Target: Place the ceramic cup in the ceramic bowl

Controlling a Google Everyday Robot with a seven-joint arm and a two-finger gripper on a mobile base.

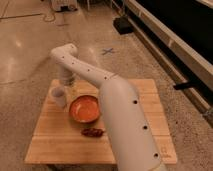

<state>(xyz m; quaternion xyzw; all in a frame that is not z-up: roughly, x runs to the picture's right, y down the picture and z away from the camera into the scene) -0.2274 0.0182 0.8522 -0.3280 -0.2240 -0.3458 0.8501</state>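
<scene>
The small white ceramic cup (58,94) stands upright at the back left of the wooden table (52,137). The orange-red ceramic bowl (84,108) sits just right of it and is empty. My white arm reaches from the lower right over the table, bends at the far left and points down. My gripper (68,85) hangs at the arm's end, just behind and right of the cup, close to the cup's rim. Its fingers are hidden from this angle.
A small dark red object (92,132) lies on the table in front of the bowl. My arm covers the table's right middle. On the floor behind are a black box (122,25) and a blue cross mark (107,51).
</scene>
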